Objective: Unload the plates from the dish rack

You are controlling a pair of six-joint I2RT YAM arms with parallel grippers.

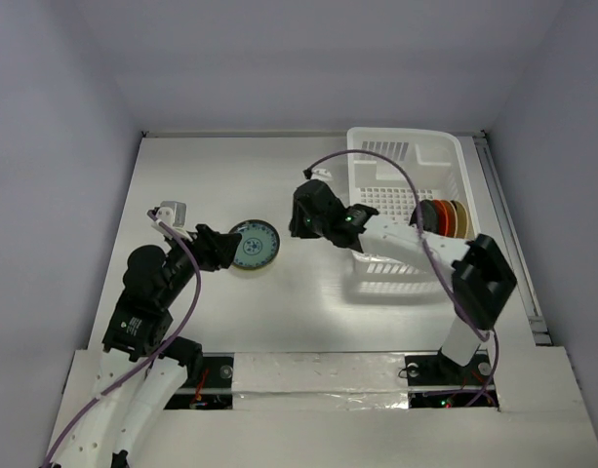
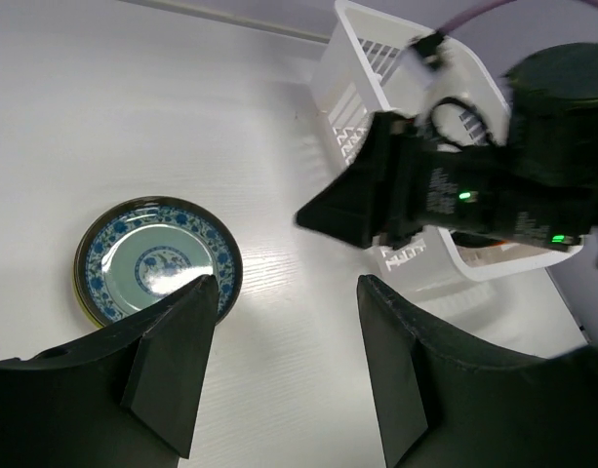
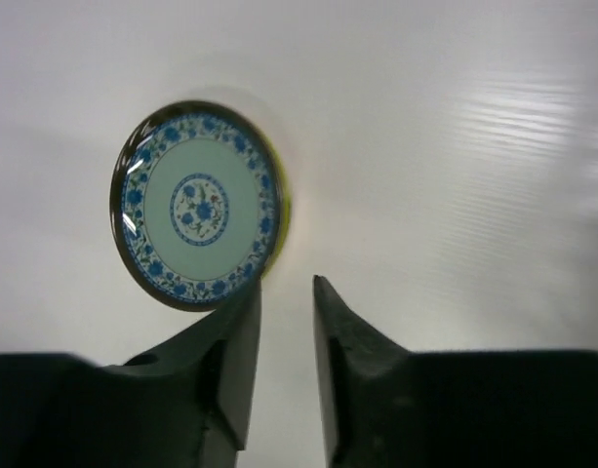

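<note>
Blue-patterned plate [image 1: 254, 243]: laid flat on the table [image 1: 211, 175] — gripped by nothing.
Left gripper [image 2: 286, 292]: fingers spread wide, nothing held.
Right gripper [image 3: 287, 292]: fingers parted narrowly, nothing held.

Table [image 1: 230, 322] bears plate [image 1: 254, 243], perhaps stacked; dish rack [image 1: 401, 146].

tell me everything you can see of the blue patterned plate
The blue patterned plate is round and glossy, pale centre with a blue flower medallion, a blue floral band and a dark rim. It lies flat, face up, on the white table. A yellow-green sliver shows under one edge. Nothing grips it.
</note>
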